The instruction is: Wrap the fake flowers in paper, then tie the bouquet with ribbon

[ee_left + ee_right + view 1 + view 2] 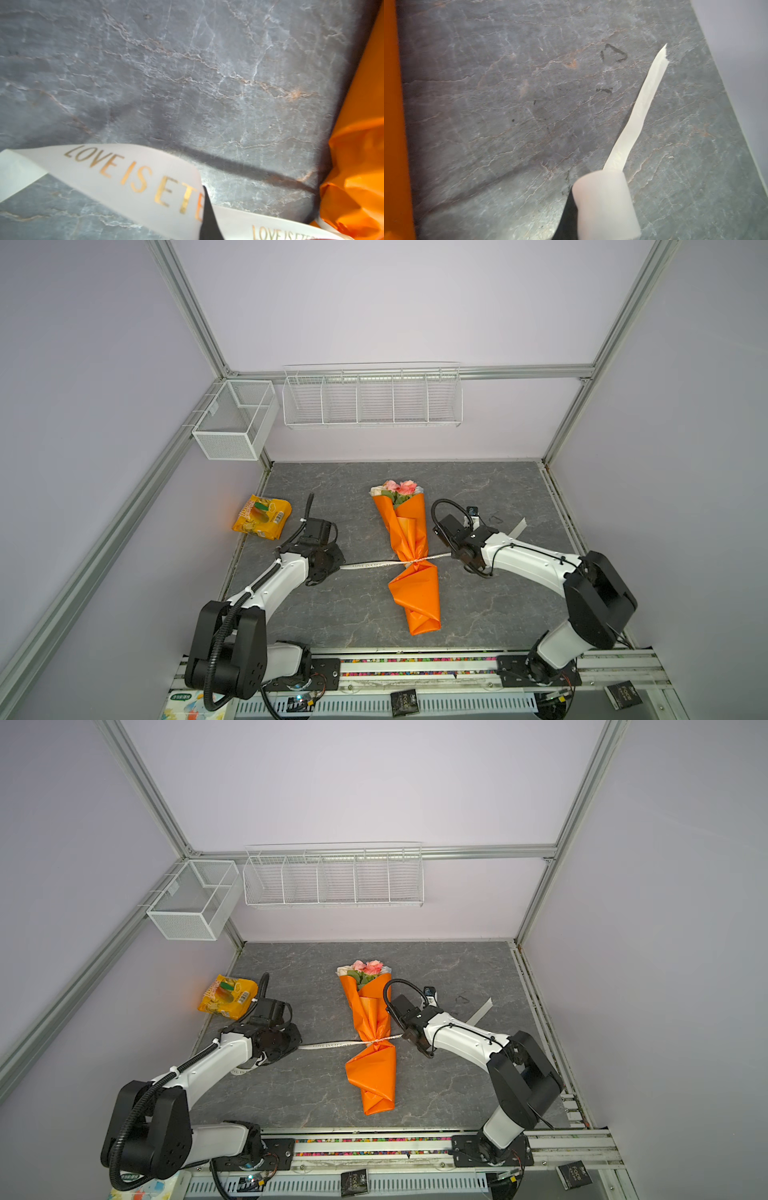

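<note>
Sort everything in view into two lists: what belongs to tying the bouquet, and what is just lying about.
Part of the job:
- bouquet in orange paper
- ribbon drawn around its waist
- left gripper and right gripper, each shut on a side of the ribbon

Just lying about:
- yellow snack bag on the table
- mesh basket and wire rack on the walls

Walls (395, 302): plain pale lilac panels on three sides.
Frame (197, 319): silver aluminium posts and rails at the corners.
Tabletop (353, 605): dark grey stone-look slab with pale veins.
Back wall: white wire rack (372, 400), five compartments.
Left rail: white mesh basket (232, 423), open inside.
Light: even, with soft shadows.
</note>
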Motion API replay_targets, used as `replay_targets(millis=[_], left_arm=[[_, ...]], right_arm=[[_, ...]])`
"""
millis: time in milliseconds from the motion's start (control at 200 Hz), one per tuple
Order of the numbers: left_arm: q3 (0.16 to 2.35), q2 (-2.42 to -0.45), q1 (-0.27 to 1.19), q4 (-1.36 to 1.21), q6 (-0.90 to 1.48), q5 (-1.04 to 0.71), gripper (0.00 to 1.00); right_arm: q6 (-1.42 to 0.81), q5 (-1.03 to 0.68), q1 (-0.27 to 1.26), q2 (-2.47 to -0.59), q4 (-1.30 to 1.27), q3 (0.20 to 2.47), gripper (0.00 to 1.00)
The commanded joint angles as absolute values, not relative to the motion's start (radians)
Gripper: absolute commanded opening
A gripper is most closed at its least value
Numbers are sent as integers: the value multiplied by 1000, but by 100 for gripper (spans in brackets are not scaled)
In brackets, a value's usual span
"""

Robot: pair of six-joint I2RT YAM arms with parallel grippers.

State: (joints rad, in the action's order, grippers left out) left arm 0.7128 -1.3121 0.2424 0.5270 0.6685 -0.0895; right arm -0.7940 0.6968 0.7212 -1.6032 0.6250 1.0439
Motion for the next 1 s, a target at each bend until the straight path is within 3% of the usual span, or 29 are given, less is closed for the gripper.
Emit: replay_targets(millis=[0, 105, 155, 190, 295, 345, 605, 870, 995], left_arm=[[702, -1289, 241, 487, 660, -167, 0], [711, -1297, 247, 475, 662, -200, 0], [717, -1305, 247, 481, 658, -204, 5], [720, -1313, 246, 486, 660, -203, 12], [724, -1332, 247, 493, 676, -207, 50], [728, -1338, 252, 502, 684, -203, 59], [712, -1322, 267, 515, 709, -172, 67], [799, -1446, 366, 593, 776, -51, 67], [806, -1488, 365, 585, 800, -4, 66]], right_arm=[[-782, 595, 715, -1574, 589, 1028, 6], [-791, 550, 711, -1578, 570, 1031, 7], [-787, 532, 712, -1587, 568, 1036, 9], [-789, 526, 710, -1593, 573, 1040, 9], [-793, 510, 709, -1600, 576, 1043, 8], [-796, 506, 708, -1597, 572, 1041, 8], [-783, 481, 696, -1580, 577, 1053, 16], [-771, 475, 693, -1570, 583, 1069, 20], [-774, 457, 688, -1575, 592, 1068, 28]])
